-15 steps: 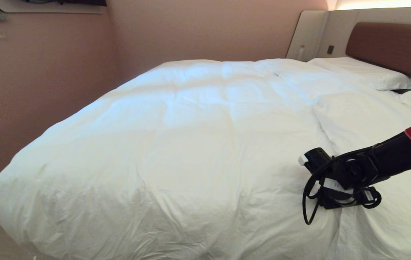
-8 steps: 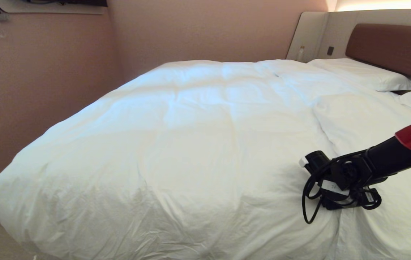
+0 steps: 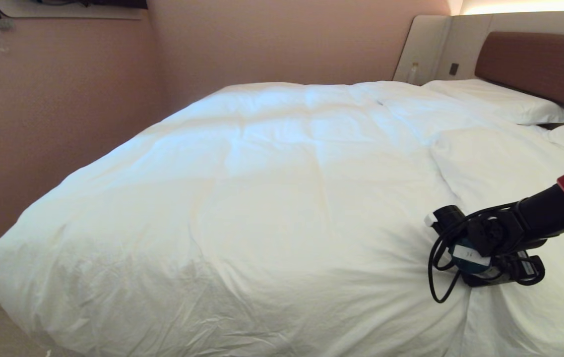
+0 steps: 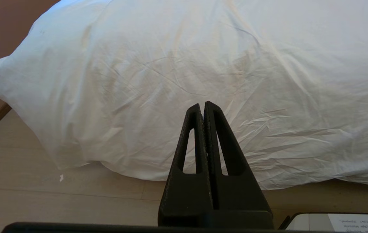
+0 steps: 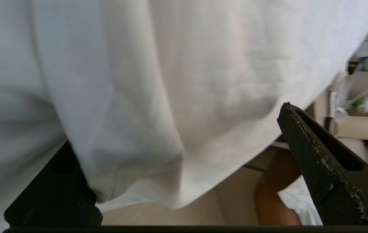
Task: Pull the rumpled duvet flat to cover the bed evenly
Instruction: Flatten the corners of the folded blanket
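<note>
Scene: A white duvet lies spread over the bed, puffy and creased, its near edge draping to the floor; two pillows sit by the headboard.
Right claw: Spread wide at the duvet's hanging edge on the near right side, cloth sagging between its jaws, not yet pinched.
Left claw: Pressed together, parked low facing the duvet's foot corner.
Step in hand: Likely grasping the edge.
Doing it well: Bite deep into the hem, then pull out level and slow to keep the folds from bunching.
</note>
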Robot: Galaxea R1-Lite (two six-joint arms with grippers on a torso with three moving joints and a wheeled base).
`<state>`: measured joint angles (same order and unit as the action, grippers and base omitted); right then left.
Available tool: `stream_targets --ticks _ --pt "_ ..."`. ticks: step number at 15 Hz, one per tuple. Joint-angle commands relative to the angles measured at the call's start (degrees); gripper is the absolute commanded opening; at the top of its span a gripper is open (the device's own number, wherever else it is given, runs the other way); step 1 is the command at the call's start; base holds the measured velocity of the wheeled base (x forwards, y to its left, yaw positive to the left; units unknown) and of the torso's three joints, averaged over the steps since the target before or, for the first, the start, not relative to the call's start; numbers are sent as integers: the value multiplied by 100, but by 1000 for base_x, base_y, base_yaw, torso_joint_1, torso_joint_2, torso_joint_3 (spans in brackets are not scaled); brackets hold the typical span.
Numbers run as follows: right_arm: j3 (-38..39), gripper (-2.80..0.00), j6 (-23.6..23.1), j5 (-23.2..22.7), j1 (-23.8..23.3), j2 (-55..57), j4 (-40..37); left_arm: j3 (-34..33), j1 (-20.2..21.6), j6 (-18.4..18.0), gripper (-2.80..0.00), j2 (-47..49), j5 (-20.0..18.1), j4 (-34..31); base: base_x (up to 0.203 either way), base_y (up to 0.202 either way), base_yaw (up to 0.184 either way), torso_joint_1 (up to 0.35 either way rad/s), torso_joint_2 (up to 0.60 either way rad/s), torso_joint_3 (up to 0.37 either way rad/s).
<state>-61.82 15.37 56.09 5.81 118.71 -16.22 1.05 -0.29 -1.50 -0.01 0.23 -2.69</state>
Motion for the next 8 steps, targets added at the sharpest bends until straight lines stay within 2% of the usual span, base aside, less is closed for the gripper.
stream_targets --ticks 1,5,8 --pt "3 0 1 139 -51 -32 -75 1 3 0 -280 1 3 -3 0 0 0 0 0 0" --pt "3 0 -113 174 -333 -6 -178 1 1 0 -280 1 3 -3 0 0 0 0 0 0" --pt "-8 0 -114 166 -371 123 -150 1 0 0 -280 1 3 -3 0 0 0 0 0 0"
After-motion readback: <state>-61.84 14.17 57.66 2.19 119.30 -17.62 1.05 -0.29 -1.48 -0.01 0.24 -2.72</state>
